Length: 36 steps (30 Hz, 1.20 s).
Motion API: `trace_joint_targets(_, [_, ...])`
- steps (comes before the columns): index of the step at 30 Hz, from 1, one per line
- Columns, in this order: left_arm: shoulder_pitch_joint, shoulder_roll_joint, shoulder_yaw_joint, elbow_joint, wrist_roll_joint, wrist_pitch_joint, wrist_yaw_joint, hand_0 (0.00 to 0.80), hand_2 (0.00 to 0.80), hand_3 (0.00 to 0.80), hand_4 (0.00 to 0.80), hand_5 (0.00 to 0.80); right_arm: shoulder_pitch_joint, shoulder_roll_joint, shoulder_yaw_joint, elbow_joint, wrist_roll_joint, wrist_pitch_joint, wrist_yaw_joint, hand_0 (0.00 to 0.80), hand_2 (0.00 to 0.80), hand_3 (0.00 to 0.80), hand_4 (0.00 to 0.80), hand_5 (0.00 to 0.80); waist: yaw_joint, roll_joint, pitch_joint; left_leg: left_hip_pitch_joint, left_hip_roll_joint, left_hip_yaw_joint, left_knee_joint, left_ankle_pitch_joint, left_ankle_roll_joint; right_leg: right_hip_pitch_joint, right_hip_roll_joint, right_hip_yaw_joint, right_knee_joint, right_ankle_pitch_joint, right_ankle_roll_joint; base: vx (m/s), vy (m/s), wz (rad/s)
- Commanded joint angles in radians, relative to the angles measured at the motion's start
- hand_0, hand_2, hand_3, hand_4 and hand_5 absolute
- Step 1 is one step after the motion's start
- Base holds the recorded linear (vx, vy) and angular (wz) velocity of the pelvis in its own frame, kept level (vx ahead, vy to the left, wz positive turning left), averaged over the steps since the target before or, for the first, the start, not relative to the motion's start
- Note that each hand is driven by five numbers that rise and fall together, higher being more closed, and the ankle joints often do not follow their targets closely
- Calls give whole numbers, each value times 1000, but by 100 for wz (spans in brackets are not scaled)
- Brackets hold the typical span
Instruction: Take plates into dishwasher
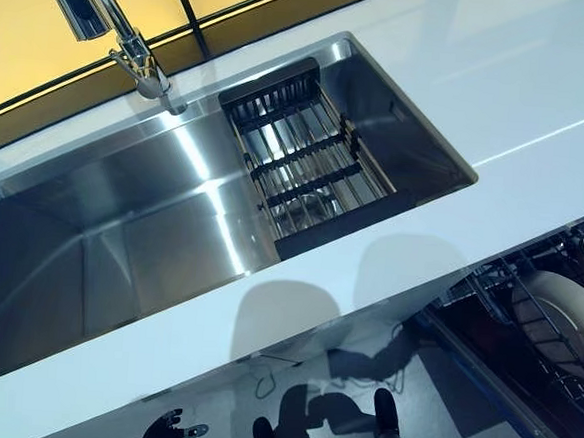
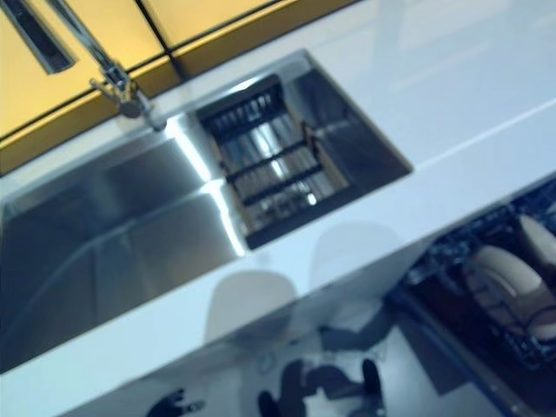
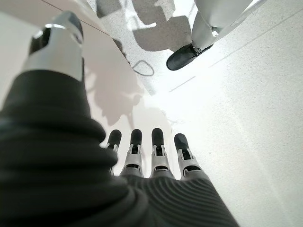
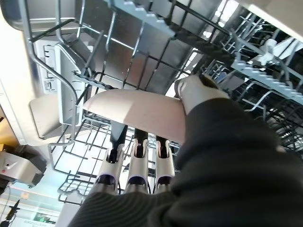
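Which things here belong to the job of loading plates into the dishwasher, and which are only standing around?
Belong to the job:
- plate, pinched between thumb and fingers of the right hand
- dishwasher rack around it
- plates already racked

Only standing around:
- sink
- drainer basket in it
- faucet
- left hand, open, idle

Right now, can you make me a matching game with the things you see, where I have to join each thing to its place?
Things:
1. plate
2. dish rack
3. faucet
4. left hand

Places:
A. behind the sink, at the wall
B. hanging empty over the floor
C. inside the sink, at its right end
D. held by the right hand in the dishwasher rack

Pairs: 1-D, 2-C, 3-A, 4-B
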Motion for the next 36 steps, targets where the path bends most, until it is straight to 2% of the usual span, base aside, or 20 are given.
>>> trace_joint_targets(1, [-37, 50, -41, 33, -21, -16, 0, 0, 0, 0, 0, 0, -63, -60, 50, 45, -31, 7, -2, 800, 800, 800, 800, 800, 27, -86, -28, 34, -6, -40, -2, -8, 3, -20, -31, 6, 26, 14, 6, 0, 0, 0])
trace_joint_targets(8, [-37, 54, -40, 42, -7, -22, -5, 0, 0, 0, 0, 0, -49, -57, 39, 52, -32, 29, -2, 800, 800, 800, 800, 800, 30, -93, -33, 40, -4, -39, -2, -10, 5, -10, -30, 4, 24, 13, 7, 1, -3, 0])
trace_joint_targets(12, [-38, 54, -42, 40, -3, -18, -3, 0, 0, 0, 0, 0, -55, -60, 30, 83, -19, 63, -50, 794, 794, 794, 794, 794, 33, -95, -36, 42, -1, -38, -2, -9, 5, -7, -29, 1, 24, 14, 7, 0, 0, 0])
trace_joint_targets(13, [-37, 54, -42, 41, -2, -19, -4, 0, 0, 0, 0, 0, -55, -61, 28, 86, -12, 62, -59, 577, 577, 577, 577, 577, 33, -95, -36, 42, -1, -38, -2, -9, 5, -6, -29, 1, 24, 14, 7, 0, 0, 0])
trace_joint_targets(14, [-37, 53, -44, 42, -3, -19, -4, 0, 0, 0, 0, 0, -58, -59, 26, 90, -5, 63, -79, 72, 72, 72, 72, 72, 33, -95, -38, 43, -1, -39, -2, -10, 5, -5, -28, 2, 24, 13, 7, 0, 0, 0])
trace_joint_targets(15, [-35, 53, -45, 45, -4, -23, -5, 0, 0, 0, 0, 0, -60, -57, 23, 85, -2, 63, -86, 0, 0, 0, 0, 0, 33, -96, -41, 44, 0, -40, -2, -9, 5, -3, -27, 3, 23, 12, 7, 0, 0, 0])
trace_joint_targets(25, [-23, 44, -43, 56, 0, -15, -4, 0, 0, 0, 0, 0, -46, -62, 11, 22, -8, 55, -79, 0, 0, 0, 0, 0, 26, -117, -66, 63, 8, -30, -2, -13, 4, 20, -18, 10, 18, 9, 8, 26, 12, 0])
trace_joint_targets(36, [-11, 44, -21, 92, 28, 3, 14, 0, 0, 0, 0, 0, 8, -58, -8, 23, -26, 26, -31, 0, 0, 0, 0, 0, 25, -188, -117, 94, 30, -10, -2, -26, 10, 56, -2, 22, 12, 6, 12, 51, 6, -2])
